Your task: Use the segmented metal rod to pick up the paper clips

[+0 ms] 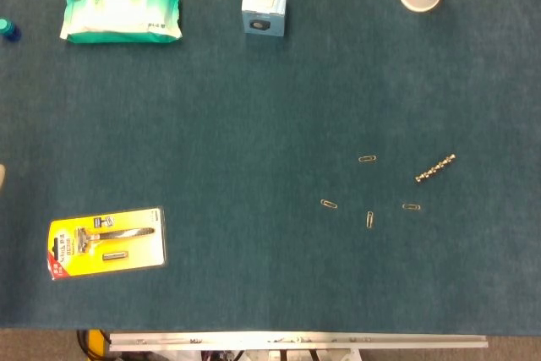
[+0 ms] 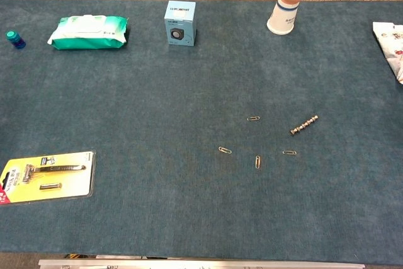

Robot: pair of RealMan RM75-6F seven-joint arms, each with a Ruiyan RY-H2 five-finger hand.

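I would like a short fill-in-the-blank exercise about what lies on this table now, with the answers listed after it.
1. The number of paper clips lying on the table is ____.
2. The segmented metal rod lies to the ____ of the paper clips.
3. The card that holds the razor is ____ in colour.
4. The pack of wet wipes lies to the ____ of the small blue box.

Answers: four; right; yellow; left
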